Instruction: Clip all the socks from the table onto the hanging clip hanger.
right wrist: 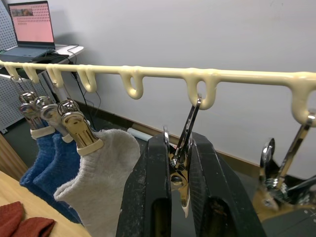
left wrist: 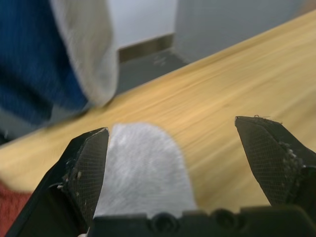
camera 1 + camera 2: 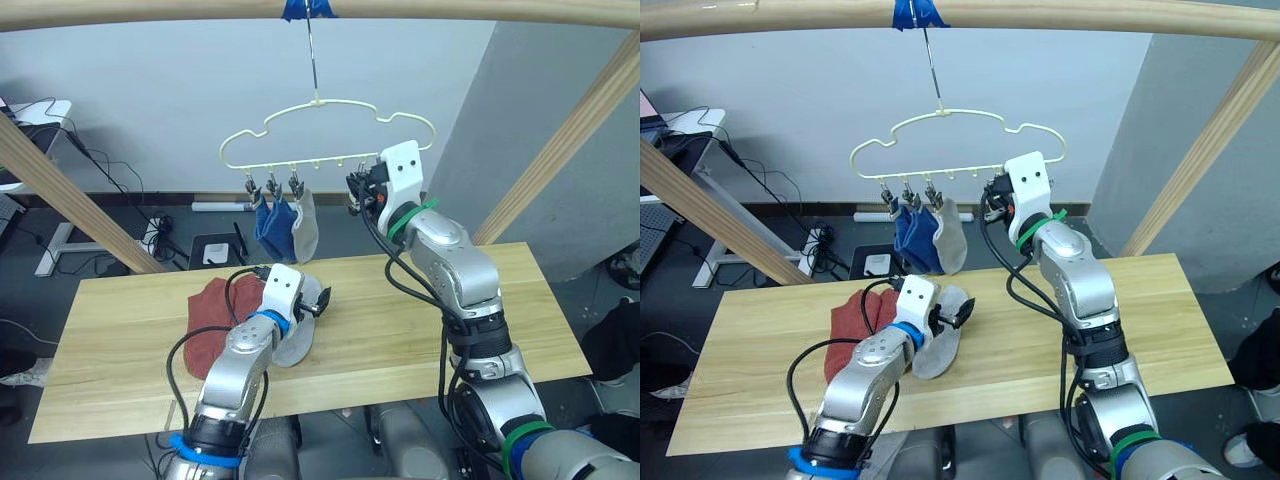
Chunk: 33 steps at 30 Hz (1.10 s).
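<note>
On table: light grey ankle sock lies between my left gripper's wide-spread fingers, ungrasped.
Hanger: right gripper pinches grey metal clip.
Next: I should close low on sock's toe.

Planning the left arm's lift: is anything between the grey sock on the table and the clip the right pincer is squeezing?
Nothing visible blocks it. The grey sock lies between the open left pincer fingers; the air is clear up to the clip in the right pincer.

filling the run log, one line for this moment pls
hung: two blue socks, one grey | left hand open over grey sock on table | right hand pinching clip
</note>
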Motion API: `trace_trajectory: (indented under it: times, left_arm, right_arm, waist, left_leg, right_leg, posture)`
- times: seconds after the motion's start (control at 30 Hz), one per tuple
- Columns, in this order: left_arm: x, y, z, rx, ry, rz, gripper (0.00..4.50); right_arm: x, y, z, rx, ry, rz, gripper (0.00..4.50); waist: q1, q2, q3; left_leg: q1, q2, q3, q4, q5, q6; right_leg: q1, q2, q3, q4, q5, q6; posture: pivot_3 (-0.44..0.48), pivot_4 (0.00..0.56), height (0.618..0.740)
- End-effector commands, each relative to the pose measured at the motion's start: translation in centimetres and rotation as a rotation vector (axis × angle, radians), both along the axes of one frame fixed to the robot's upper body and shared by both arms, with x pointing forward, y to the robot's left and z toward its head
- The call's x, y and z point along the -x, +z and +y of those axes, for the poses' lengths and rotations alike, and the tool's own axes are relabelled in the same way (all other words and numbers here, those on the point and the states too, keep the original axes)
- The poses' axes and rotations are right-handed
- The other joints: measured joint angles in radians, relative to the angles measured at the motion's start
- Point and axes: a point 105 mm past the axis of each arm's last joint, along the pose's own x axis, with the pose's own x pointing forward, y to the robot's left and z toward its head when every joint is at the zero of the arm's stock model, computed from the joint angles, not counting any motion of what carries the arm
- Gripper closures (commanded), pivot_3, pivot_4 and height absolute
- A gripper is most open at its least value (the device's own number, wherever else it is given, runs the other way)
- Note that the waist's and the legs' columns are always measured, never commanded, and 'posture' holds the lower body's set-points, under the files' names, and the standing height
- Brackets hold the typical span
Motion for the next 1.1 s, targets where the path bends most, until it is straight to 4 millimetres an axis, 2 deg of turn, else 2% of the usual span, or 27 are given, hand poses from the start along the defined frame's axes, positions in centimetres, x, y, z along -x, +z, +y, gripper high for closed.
trace_trajectory:
  times: [0.03,0.13,0.47,0.57,0.87,0.93,1.03,1.1]
  left_arm:
    - [-0.9,-0.4,0.7,-0.019,0.062,0.013,0.00]
    - [-1.4,-0.6,1.3,-0.037,0.101,0.021,0.00]
    - [-0.8,-3.5,0.9,-0.084,0.043,0.166,0.00]
    - [-0.9,-3.8,1.2,-0.112,0.033,0.171,0.55]
    - [-0.2,-4.7,1.3,-0.153,-0.003,0.185,2.81]
    - [-0.1,-4.7,1.3,-0.156,-0.011,0.178,3.10]
    - [-0.5,-3.6,0.7,-0.191,-0.058,0.073,3.46]
    - [-1.0,-1.4,-0.6,-0.223,-0.132,-0.067,3.79]
  right_arm:
    - [0.8,1.4,0.2,-0.014,0.022,-0.050,4.36]
    - [0.8,1.4,0.2,-0.016,0.024,-0.043,4.36]
    - [0.8,1.5,0.4,-0.034,0.023,-0.034,4.36]
    - [0.8,1.5,0.5,-0.039,0.023,-0.031,4.36]
    - [1.0,1.3,0.5,-0.050,0.021,-0.020,4.36]
    - [1.0,1.3,0.5,-0.051,0.019,-0.019,4.36]
    - [1.0,1.4,0.4,-0.054,0.017,-0.018,4.36]
    - [1.1,1.5,0.4,-0.060,0.016,-0.017,4.36]
  waist:
    - [0.000,0.000,0.000]
    - [-0.001,0.000,0.000]
    - [-0.001,0.000,0.000]
    - [-0.001,0.000,0.000]
    - [-0.002,0.000,0.000]
    - [-0.002,0.000,0.000]
    - [-0.003,0.000,0.000]
    - [-0.003,0.001,0.001]
  left_leg:
    - [0.000,0.000,0.000,0.000,0.000,0.000]
    - [0.000,0.000,0.000,0.000,0.000,0.000]
    - [0.001,0.000,0.000,0.000,0.000,0.000]
    - [0.001,0.000,0.000,0.000,0.000,0.000]
    - [0.001,0.000,0.000,-0.001,0.000,0.000]
    - [0.001,0.000,0.000,-0.001,0.000,0.000]
    - [0.001,0.000,0.000,-0.001,0.000,0.000]
    - [0.001,0.000,0.000,-0.001,0.000,0.000]
  right_leg:
    - [0.000,0.000,0.000,0.001,0.000,0.000]
    - [0.000,0.000,0.000,0.001,0.000,0.000]
    - [-0.001,0.000,0.000,0.002,-0.001,0.001]
    - [0.000,0.000,0.000,0.002,-0.001,0.002]
    - [0.000,0.000,0.000,0.001,-0.001,0.002]
    - [0.000,0.000,0.000,0.001,-0.002,0.002]
    - [0.000,0.000,0.000,0.001,-0.002,0.003]
    - [-0.001,0.000,0.000,0.001,-0.002,0.002]
  posture:
    - [-0.204,0.264,0.740]
    - [-0.205,0.265,0.740]
    - [-0.212,0.272,0.740]
    - [-0.215,0.274,0.740]
    - [-0.223,0.281,0.740]
    - [-0.228,0.282,0.740]
    - [-0.234,0.284,0.740]
    - [-0.234,0.284,0.740]
